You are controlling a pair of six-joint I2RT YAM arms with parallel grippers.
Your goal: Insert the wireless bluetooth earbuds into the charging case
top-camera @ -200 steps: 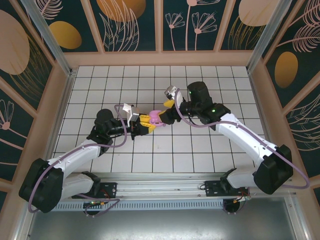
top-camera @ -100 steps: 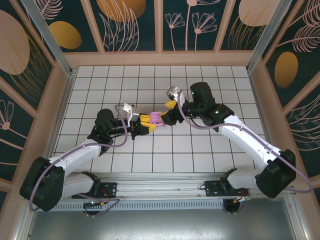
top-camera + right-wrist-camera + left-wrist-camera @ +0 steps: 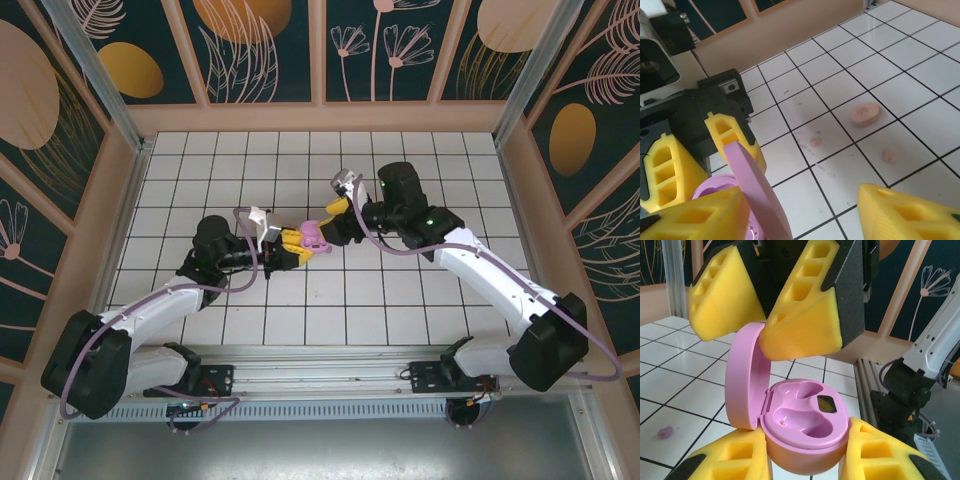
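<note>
Clamping the round pink plastic charging case (image 3: 802, 415) by its lower shell with the left gripper (image 3: 805, 462), one yellow foam finger on either side, shut firmly on it. Presents both moulded wells upward and bare, apparently so that a bud can be dropped in from above. Props the round pink lid (image 3: 742, 375) upright on its hinge, at the far side of those fingers. Meets the right gripper (image 3: 802, 212) there: spread apart and holding nothing, one yellow finger against or just beside the lid's edge, the other standing well clear. Reads as bracing the lid back so it cannot fall shut over the wells.

Leaves the tiny pale pink plastic wireless bluetooth earbuds (image 3: 816, 142) on the white tiled tabletop (image 3: 920, 60), beyond the right fingertips and apart from each other, none in the case. Shows a small purplish bud (image 3: 665, 432) on a tile off to the side of the left fingers, below the lid. Shows also a larger pink oval piece (image 3: 864, 114) farther out; cannot tell what.

Calls next for taking the right fingers off the lid and reaching to the nearest bud, a small rounded thing likely to slip or roll under a foam pinch.
</note>
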